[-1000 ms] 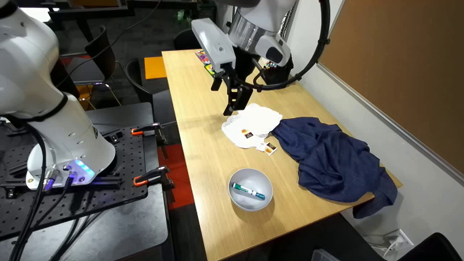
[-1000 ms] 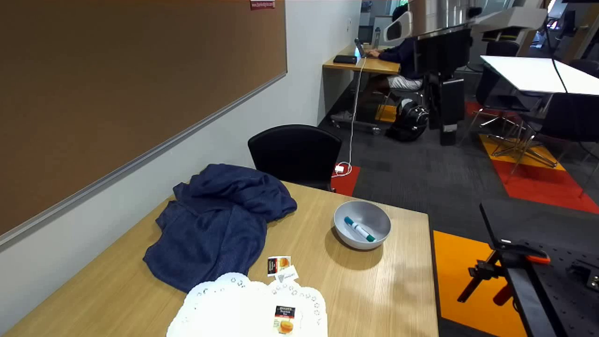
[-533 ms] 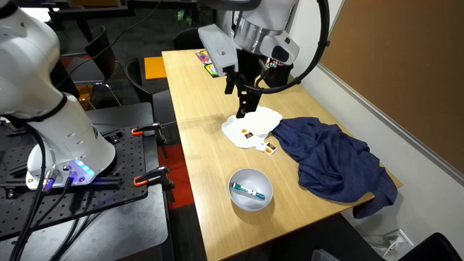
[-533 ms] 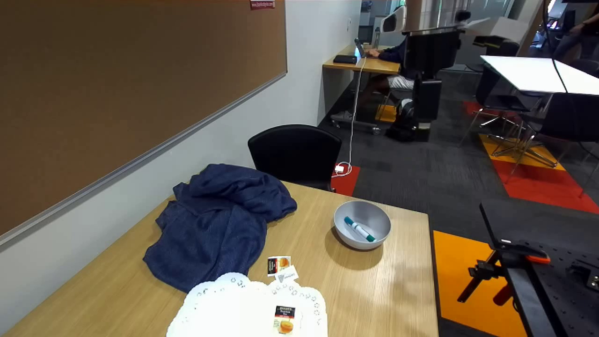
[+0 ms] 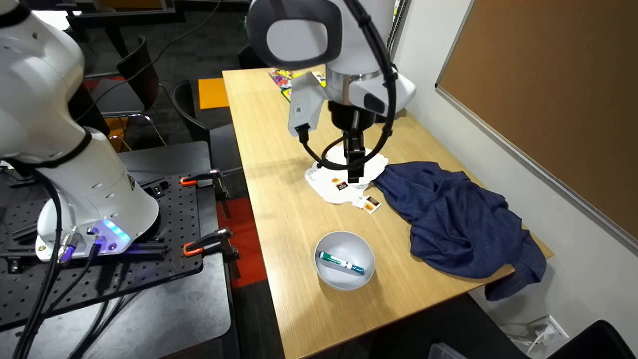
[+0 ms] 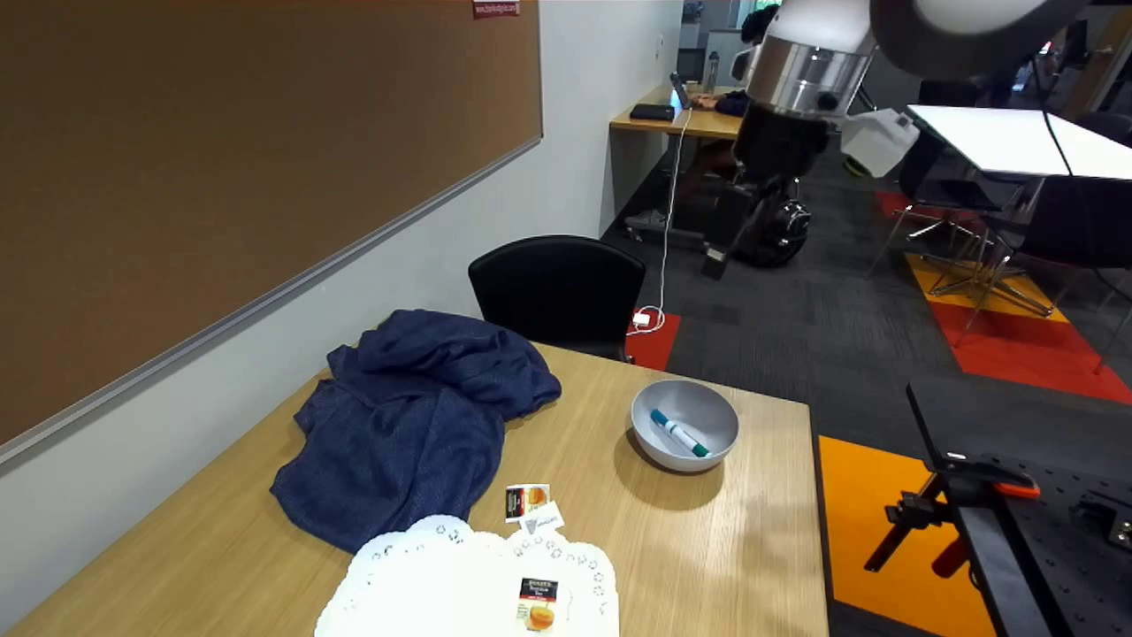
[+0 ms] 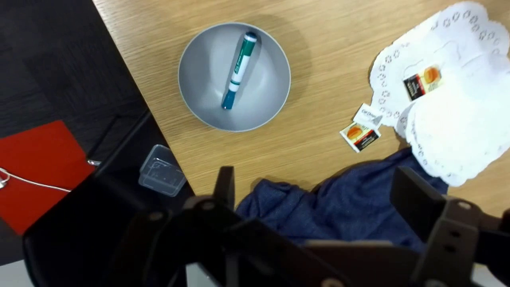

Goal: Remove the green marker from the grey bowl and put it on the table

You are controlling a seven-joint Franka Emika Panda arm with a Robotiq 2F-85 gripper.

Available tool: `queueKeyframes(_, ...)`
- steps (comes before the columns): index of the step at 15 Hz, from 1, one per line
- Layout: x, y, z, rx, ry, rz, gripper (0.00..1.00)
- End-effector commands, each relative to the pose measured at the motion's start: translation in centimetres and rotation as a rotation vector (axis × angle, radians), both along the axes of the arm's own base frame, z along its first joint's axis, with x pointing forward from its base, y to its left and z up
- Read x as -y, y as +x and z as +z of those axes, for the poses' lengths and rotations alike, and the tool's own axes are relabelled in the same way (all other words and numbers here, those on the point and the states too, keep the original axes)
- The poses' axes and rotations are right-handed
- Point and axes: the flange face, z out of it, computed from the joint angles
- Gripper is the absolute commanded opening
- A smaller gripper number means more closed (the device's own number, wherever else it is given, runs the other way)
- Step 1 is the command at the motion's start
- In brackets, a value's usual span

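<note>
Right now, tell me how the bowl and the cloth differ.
The bowl is grey and smooth; the cloth is dark blue and crumpled. The bowl is compact and round, while the cloth spreads wider in an uneven heap. The bowl sits fully on the table, but part of the cloth hangs past its edge. Both rest on that same table.

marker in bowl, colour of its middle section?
White with green markings. The marker shows best in the wrist view.
</note>
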Motion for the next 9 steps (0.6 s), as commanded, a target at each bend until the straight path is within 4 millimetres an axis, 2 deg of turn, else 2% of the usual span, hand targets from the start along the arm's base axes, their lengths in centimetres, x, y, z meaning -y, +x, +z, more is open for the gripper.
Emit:
queueKeyframes(1, 0.3, 0.5, -3.2, 0.070, -0.019, -0.160, 1.00)
queueKeyframes(4, 1.5, 1.0, -6.0, 0.104, -0.020, -0.273, 1.00)
queueKeyframes(9, 3.1, 1.3, -11.6, 0.051, 0.001, -0.430, 1.00)
